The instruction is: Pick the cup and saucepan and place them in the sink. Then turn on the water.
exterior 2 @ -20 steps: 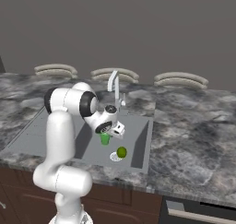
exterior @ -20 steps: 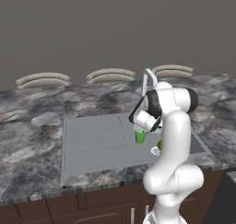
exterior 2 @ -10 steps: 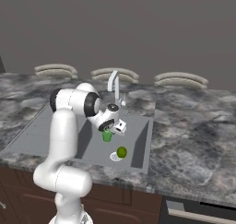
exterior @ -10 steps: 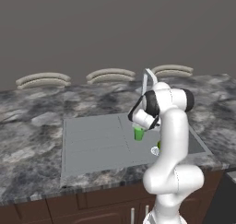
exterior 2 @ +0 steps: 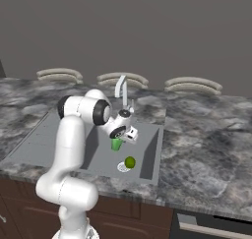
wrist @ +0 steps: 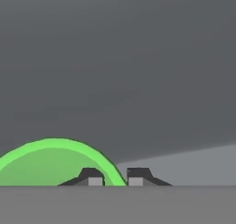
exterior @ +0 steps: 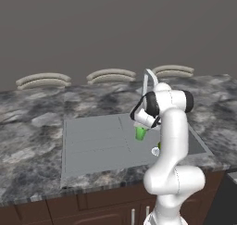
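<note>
Looking down the claw (wrist: 115, 177) in the hand view, we find the rim of the small bright green tapered cup (wrist: 50, 165) passing between the two dark fingertips (wrist: 91, 176), one inside the wall and one outside. The tips stand close together. We judge they pinch the rim, but a narrow gap shows on either side of the wall, so we cannot tell if the grip is firm or loosening.

From the base views, the cup (exterior: 140, 133) sits tilted directly under the claw (exterior: 141, 125), low inside the deep right-hand basin of the grey rectangular recessed sink (exterior: 92, 143). Its long axis leans to one side, in line with the claw's reach. We cannot tell whether its bottom touches the basin floor.

A small round yellow-green ball (exterior 2: 130, 162) lies on the basin floor near the round drain (exterior 2: 123, 167), just nearer than the cup (exterior 2: 116, 144). The slim silver curved faucet (exterior 2: 120, 88) rises at the far edge of the sink (exterior 2: 49, 134), just behind the claw (exterior 2: 119, 134).

Our judgement: the coming move keeps the cup in the claw's hold.

No brands, labels or writing can be read on anything.
</note>
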